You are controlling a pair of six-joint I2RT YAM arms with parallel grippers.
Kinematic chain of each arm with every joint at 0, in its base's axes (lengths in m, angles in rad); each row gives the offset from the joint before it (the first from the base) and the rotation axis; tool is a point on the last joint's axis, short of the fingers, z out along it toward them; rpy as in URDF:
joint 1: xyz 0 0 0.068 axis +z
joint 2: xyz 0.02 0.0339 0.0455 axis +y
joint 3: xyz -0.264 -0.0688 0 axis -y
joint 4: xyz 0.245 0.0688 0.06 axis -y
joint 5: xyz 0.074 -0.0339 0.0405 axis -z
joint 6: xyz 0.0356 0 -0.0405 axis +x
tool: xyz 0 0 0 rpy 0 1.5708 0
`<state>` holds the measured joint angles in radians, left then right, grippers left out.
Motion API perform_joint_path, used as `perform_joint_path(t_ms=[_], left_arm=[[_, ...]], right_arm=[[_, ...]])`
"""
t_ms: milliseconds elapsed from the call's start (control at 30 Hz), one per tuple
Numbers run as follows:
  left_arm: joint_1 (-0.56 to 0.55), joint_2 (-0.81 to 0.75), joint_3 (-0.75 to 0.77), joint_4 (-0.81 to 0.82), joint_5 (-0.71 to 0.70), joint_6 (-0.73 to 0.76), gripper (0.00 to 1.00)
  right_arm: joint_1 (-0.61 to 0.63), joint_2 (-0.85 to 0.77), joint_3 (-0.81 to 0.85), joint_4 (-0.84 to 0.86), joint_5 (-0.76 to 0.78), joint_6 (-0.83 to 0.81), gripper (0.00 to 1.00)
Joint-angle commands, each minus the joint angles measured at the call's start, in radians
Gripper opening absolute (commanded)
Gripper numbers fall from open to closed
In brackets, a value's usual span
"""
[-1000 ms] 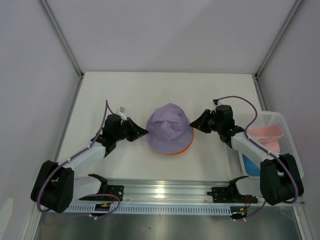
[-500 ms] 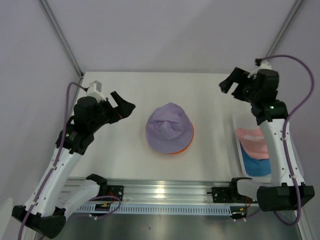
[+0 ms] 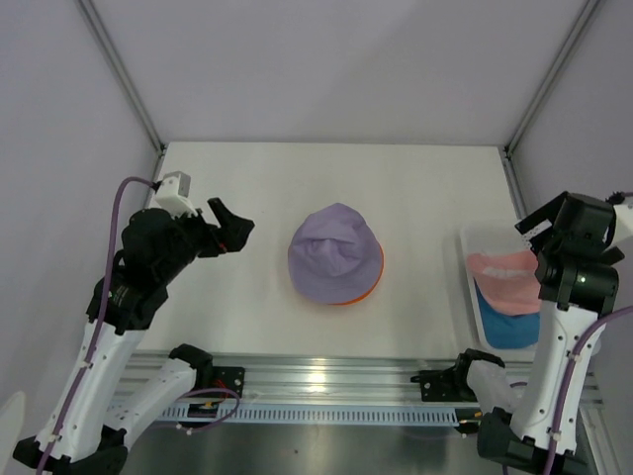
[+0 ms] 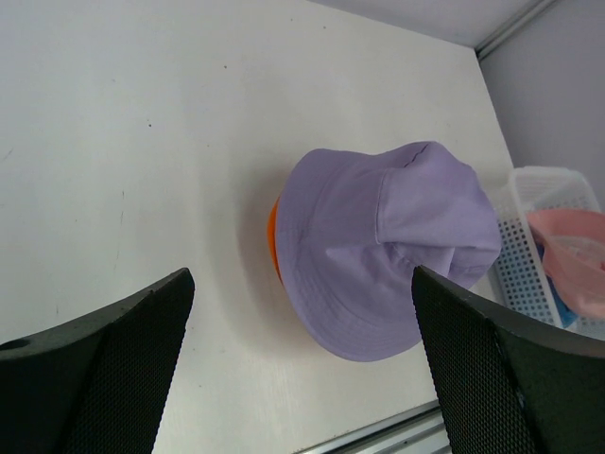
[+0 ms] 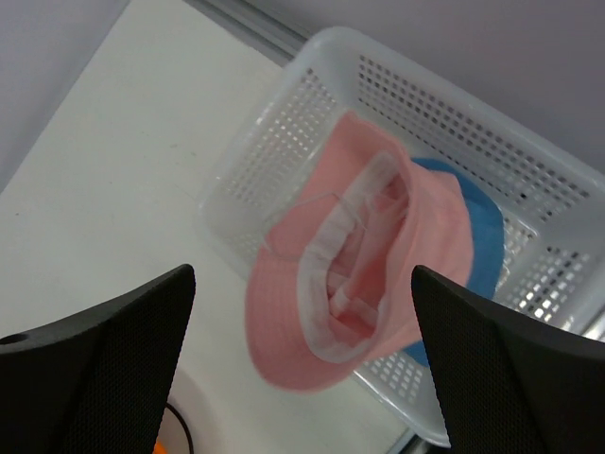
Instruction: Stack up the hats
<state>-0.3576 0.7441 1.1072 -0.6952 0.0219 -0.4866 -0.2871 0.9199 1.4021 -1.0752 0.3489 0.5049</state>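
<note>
A pale purple hat (image 3: 334, 252) lies crown up at the table's middle, on top of an orange hat (image 3: 373, 284) of which only a rim sliver shows. In the left wrist view the purple hat (image 4: 388, 246) covers the orange hat (image 4: 273, 241). A pink hat (image 5: 378, 274) lies inside up over a blue hat (image 5: 477, 236) in the white basket (image 5: 312, 123). My left gripper (image 3: 232, 226) hangs open and empty, up and to the left of the stacked pair. My right gripper (image 5: 302, 378) hovers open and empty above the basket.
The white slotted basket (image 3: 473, 237) stands at the right edge of the table, with the pink hat (image 3: 509, 280) and blue hat (image 3: 499, 327) in it. A metal rail (image 3: 326, 381) runs along the near edge. Grey walls close in the table.
Both grippers were shut at the purple hat's brim, left and right. They have let go, opened wide and lifted away. The right arm has swung out over the basket.
</note>
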Motion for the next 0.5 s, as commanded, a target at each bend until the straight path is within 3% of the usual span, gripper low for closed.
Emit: perform_joint_path(t_ms=[0, 167, 300, 367, 467], left_arm=[[-0.001, 0.014, 0.017, -0.003, 0.033, 0.06, 1.0], [-0.001, -0.029, -0.029, 0.013, 0.026, 0.066, 0.99], [-0.001, -0.055, -0.061, 0.029, 0.027, 0.068, 0.99], [-0.001, -0.054, -0.064, 0.023, 0.026, 0.072, 1.0], [-0.001, -0.057, -0.06, 0.01, 0.027, 0.082, 1.0]], right_arm=[[-0.015, -0.045, -0.078, -0.063, 0.05, 0.084, 1.0], [-0.015, -0.119, -0.259, -0.074, 0.055, 0.09, 1.0], [-0.015, -0.136, -0.359, 0.036, 0.019, 0.087, 0.97], [-0.015, -0.132, -0.397, 0.089, -0.019, 0.081, 0.89], [-0.015, -0.115, -0.39, 0.152, -0.08, 0.061, 0.6]])
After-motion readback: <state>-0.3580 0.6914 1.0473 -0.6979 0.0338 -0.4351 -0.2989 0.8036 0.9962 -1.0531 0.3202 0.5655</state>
